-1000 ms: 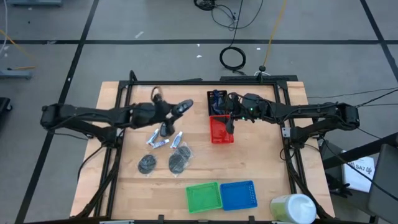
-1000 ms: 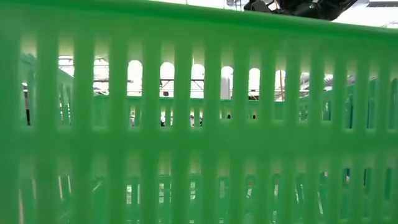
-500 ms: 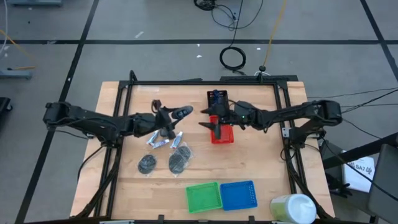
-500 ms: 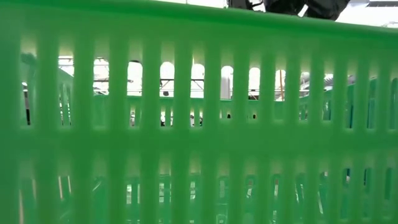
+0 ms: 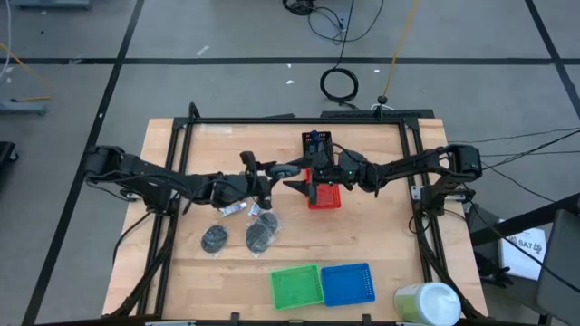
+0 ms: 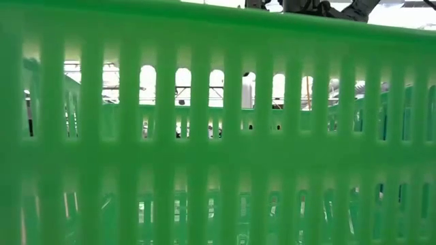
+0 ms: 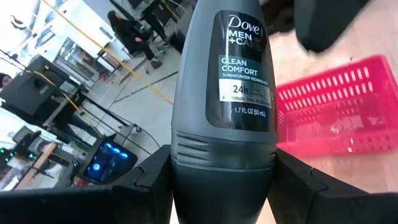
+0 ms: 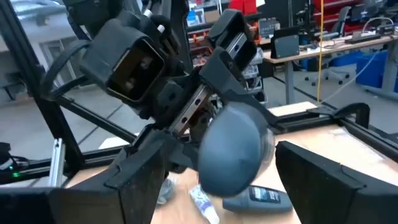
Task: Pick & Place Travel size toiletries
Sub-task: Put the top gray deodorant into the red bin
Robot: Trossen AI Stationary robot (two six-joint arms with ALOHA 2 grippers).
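My left gripper (image 5: 272,172) is shut on a dark blue-grey mini bottle (image 5: 286,169), held above the table just left of the red basket (image 5: 323,193). The bottle's label (image 7: 241,68) faces the left wrist view. My right gripper (image 5: 297,179) stands open, facing it. Its fingers (image 8: 146,171) flank the bottle's rounded free end (image 8: 233,149) without touching it. On the table below lie thin white tubes (image 5: 237,208), another small bottle (image 8: 261,198) and three round dark pads (image 5: 215,238) (image 5: 259,235). My left gripper pinches the bottle between its two fingers (image 7: 146,186), on the end below the ribbed band (image 7: 224,171). The fingers come about level from the table's left, along the bottle. The bottle sticks out past the fingertips toward the red basket, lifted clear of the table.
A black basket (image 5: 316,145) stands behind the red one. A green basket (image 5: 297,286) and a blue basket (image 5: 348,283) sit at the near edge, with a large white-and-green cylinder (image 5: 427,303) at the near right corner. The green basket's wall (image 6: 218,136) fills the low view.
My left gripper has carried the bottle toward the table's right and a little down, rolling so that the bottle points at the right gripper. My right gripper has moved left from over the red basket and tipped up from pointing a little down to about level.
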